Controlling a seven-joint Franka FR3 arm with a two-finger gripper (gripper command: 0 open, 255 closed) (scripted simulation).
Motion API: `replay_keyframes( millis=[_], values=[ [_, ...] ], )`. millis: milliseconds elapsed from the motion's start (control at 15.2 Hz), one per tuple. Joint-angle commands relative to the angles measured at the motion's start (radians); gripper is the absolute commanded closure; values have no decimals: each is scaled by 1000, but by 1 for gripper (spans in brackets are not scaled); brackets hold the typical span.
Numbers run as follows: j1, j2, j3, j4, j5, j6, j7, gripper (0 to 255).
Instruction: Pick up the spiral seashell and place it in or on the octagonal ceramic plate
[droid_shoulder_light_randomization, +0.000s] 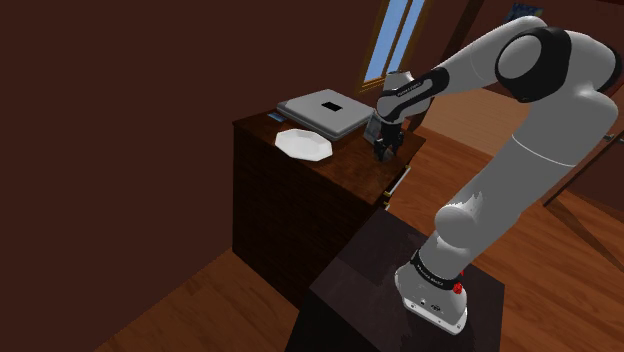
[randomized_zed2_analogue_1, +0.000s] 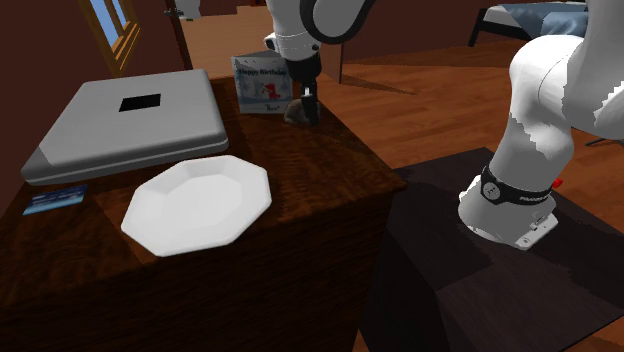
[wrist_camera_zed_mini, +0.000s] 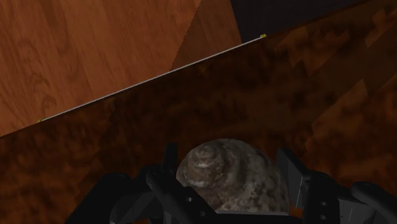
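The hand (randomized_zed2_analogue_1: 304, 108) hides most of the seashell (randomized_zed2_analogue_1: 292, 114) in the second exterior view. The card's (randomized_zed2_analogue_1: 262, 80) writing says "Happy Birthday".

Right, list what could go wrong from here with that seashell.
The rounded seashell sits near the wooden cabinet's edge; slipping from the tool, it could roll off onto the floor.
The greeting card stands right beside it; the lift might knock it over.
The octagonal plate looks shallow; a dropped shell might roll out.
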Motion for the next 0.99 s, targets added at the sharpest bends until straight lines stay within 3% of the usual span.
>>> replay_keyframes(
  millis=[0, 264, 924],
  values=[
    [0, 0, 0, 0, 0, 0, 0, 255],
    [0, 0, 0, 0, 0, 0, 0, 255],
    [5, -81, 8, 59, 1, -138, -20, 255]
  ],
)
